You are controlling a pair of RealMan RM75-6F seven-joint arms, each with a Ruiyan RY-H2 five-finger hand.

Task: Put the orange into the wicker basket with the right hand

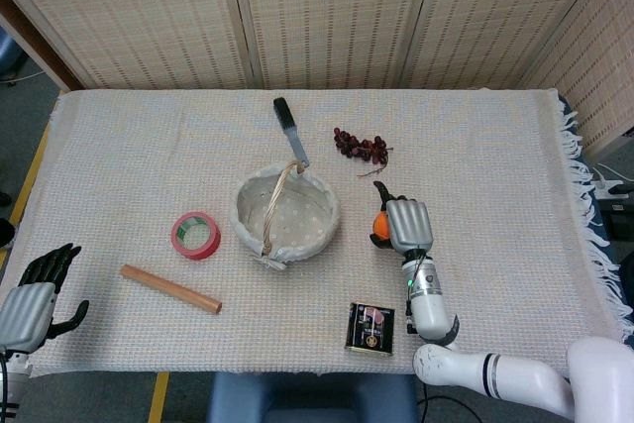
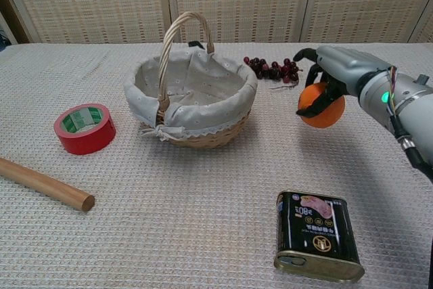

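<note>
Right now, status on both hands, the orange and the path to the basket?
Right hand grips orange, lifted off the cloth. Left hand open, idle at table edge. Basket empty; only its upright handle stands in the path.

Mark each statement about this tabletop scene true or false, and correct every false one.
1. The right hand grips the orange. True.
2. The orange lies inside the wicker basket. False: it is to the right of the basket, in the hand.
3. The red tape roll sits left of the basket. True.
4. The left hand holds the wooden stick. False: it holds nothing and is apart from the stick.
5. The grapes lie in front of the black tin. False: they lie behind it, farther from the robot.
</note>
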